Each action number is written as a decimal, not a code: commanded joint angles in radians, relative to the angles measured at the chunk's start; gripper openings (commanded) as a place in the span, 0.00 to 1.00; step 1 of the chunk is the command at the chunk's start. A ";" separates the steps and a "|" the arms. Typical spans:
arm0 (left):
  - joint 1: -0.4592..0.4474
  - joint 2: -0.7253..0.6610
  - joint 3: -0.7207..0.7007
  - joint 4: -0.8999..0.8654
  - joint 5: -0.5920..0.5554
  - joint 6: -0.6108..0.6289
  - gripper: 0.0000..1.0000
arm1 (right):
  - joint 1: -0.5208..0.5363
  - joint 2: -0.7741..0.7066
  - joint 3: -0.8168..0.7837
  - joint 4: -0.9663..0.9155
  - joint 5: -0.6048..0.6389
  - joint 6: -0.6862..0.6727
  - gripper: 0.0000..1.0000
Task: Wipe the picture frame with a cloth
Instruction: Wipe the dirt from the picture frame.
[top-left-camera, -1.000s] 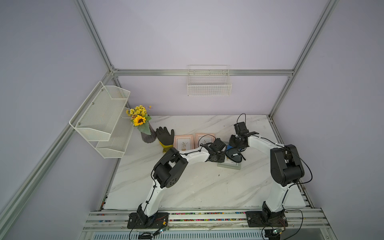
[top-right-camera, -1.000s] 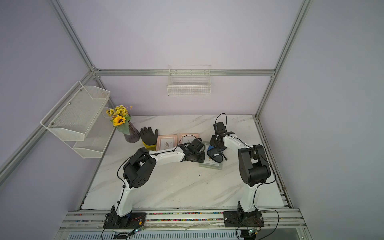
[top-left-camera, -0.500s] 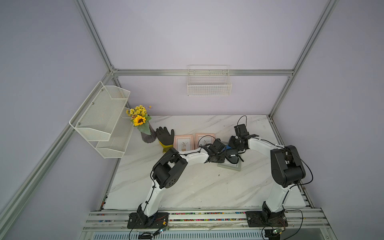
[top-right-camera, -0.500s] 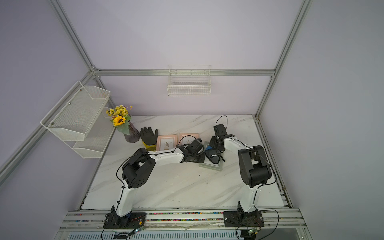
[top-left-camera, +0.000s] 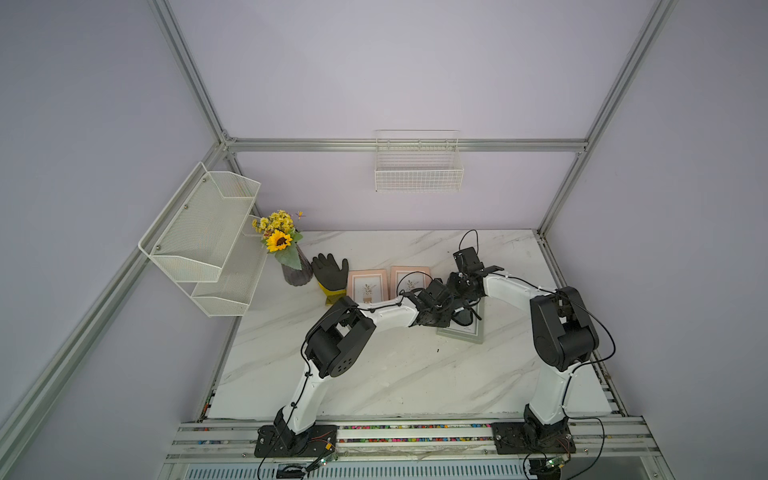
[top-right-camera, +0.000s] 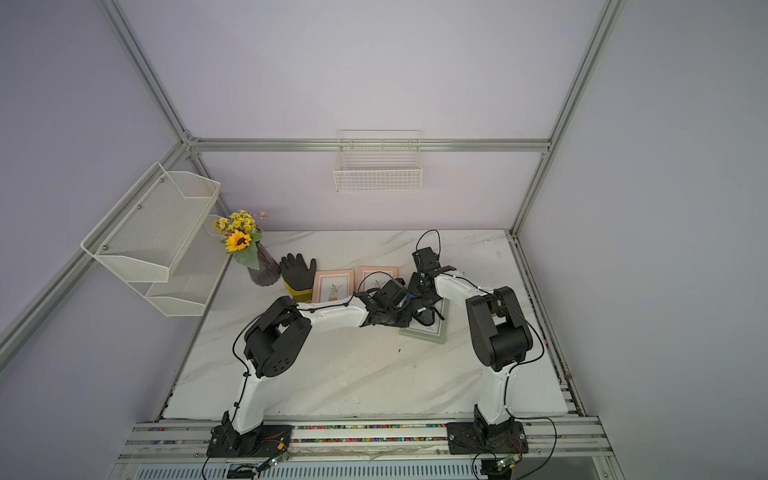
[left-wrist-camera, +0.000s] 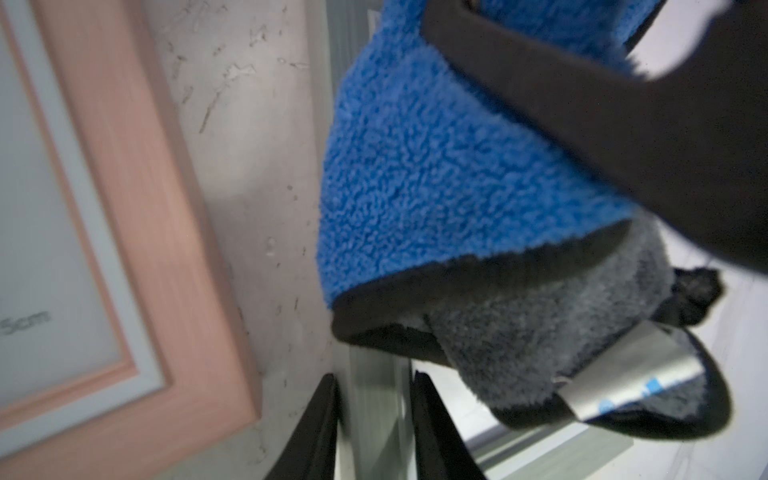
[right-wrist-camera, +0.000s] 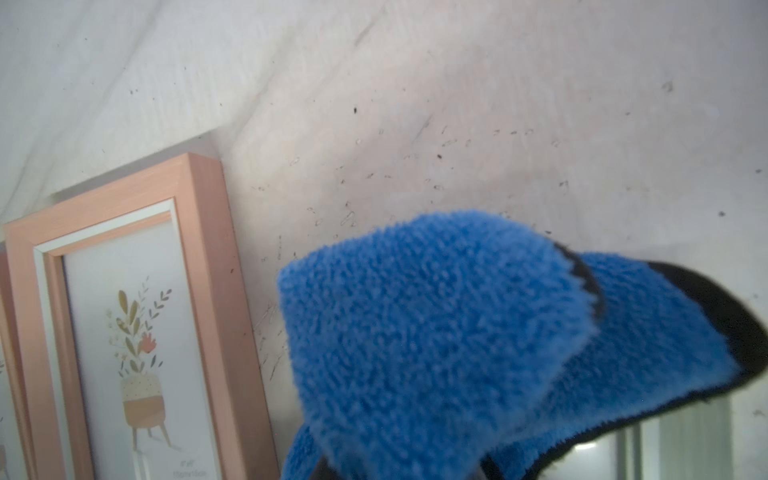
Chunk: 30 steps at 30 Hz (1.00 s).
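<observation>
A grey-green picture frame (top-left-camera: 465, 331) lies flat on the marble table right of centre, seen in both top views (top-right-camera: 428, 332). My left gripper (left-wrist-camera: 374, 424) is shut on its near side rail (left-wrist-camera: 374, 399), one finger on each side. My right gripper (top-left-camera: 463, 291) is shut on the bunched cloth (right-wrist-camera: 436, 332), blue with a dark grey reverse, dark edging and a white tag (left-wrist-camera: 631, 378). The cloth (left-wrist-camera: 415, 166) hangs over the frame's upper part, just beyond my left fingers. The right fingertips are buried in the cloth.
Two pink picture frames (top-left-camera: 368, 286) (top-left-camera: 409, 277) lie left of the grey-green one. A black-and-yellow glove (top-left-camera: 330, 274) and a vase of sunflowers (top-left-camera: 291, 266) stand further left. A white mesh shelf (top-left-camera: 208, 232) hangs on the left wall, a wire basket (top-left-camera: 417, 166) on the back wall.
My right arm has shifted slightly left with the cloth, across the frame towards my left gripper. The left arm and the frame have stayed put.
</observation>
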 joint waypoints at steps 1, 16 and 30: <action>-0.014 0.010 -0.025 -0.084 0.041 0.005 0.28 | -0.016 -0.027 -0.047 -0.040 -0.057 -0.040 0.10; -0.001 0.024 -0.030 -0.066 0.053 -0.010 0.28 | -0.008 -0.156 -0.230 -0.078 -0.008 -0.025 0.10; 0.006 0.019 -0.041 -0.057 0.052 -0.013 0.28 | -0.017 -0.084 -0.182 -0.083 0.006 -0.056 0.09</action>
